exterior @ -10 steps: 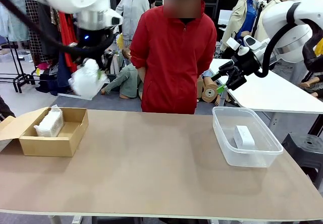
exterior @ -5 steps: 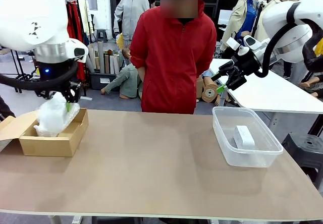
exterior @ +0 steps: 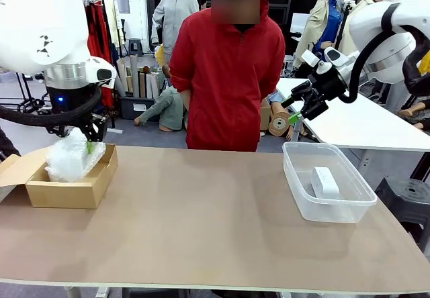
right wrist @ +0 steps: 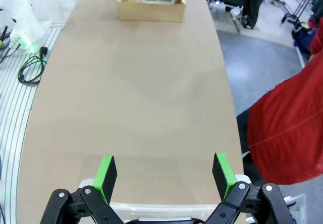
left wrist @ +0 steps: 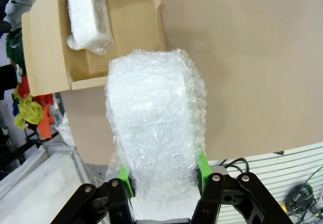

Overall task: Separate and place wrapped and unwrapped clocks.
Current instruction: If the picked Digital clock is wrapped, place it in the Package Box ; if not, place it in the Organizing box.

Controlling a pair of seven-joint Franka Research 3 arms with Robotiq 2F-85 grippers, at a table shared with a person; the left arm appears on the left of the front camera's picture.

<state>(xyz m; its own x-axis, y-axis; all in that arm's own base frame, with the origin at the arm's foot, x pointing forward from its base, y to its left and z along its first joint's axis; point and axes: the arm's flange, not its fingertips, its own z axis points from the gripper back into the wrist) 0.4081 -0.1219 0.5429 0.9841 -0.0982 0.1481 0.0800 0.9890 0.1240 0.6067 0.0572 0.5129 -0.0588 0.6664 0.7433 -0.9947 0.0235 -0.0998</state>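
Lowered slightly, left pincer (exterior: 86, 142) grips wrapped clock (exterior: 70, 158) over box (exterior: 67, 192).

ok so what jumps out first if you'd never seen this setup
The left gripper is shut on a bubble-wrapped clock, low over the cardboard box at table left, where another wrapped clock already lies. At right, a bare white clock sits in a clear bin, with the right gripper open above it.
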